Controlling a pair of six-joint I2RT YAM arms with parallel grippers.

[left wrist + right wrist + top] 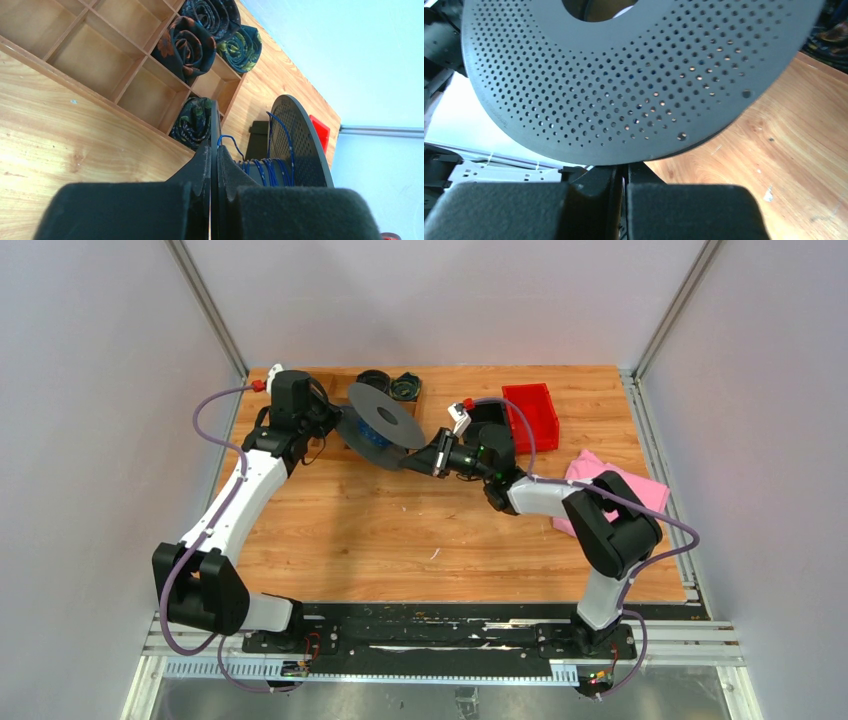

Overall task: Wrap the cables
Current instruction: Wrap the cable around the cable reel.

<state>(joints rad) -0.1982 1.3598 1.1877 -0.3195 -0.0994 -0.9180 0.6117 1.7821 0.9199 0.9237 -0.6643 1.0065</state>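
Fig.: my L gripper (214, 150) clamps the spool (390, 412) flange, far left; cables (265, 172) wound on hub; R gripper (623, 169) closed at rim, grip unclear.

My right gripper (624, 172) sits at the bottom, its 2 black fingers (591, 184) pressed together just under the lower rim of the grey spool (624, 90), whose perforated disc, with 1 round hole at its top, fills most of the view above the wooden table (774, 150).
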